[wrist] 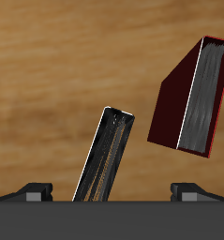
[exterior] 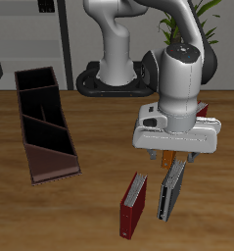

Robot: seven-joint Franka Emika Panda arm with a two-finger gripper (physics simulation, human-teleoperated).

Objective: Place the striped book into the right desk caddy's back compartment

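Note:
The striped book [exterior: 172,192] stands on its edge on the table near the front edge, showing its narrow striped edge [wrist: 108,156] in the wrist view. My gripper [exterior: 175,159] hovers directly above it, open, with the fingertips [wrist: 34,191] wide apart on either side of the book and not touching it. The right desk caddy [exterior: 28,147] is a long maroon tray with a black inside, across the table from the gripper. Its back compartment [exterior: 36,81] is the squarish end section farthest from the front edge, and nothing lies in it.
A dark red book [exterior: 134,204] [wrist: 193,96] stands close beside the striped book. An orange book [exterior: 167,157] peeks out under the gripper body, and another dark red book [exterior: 210,111] lies behind the gripper. The robot's base [exterior: 114,78] is at the back.

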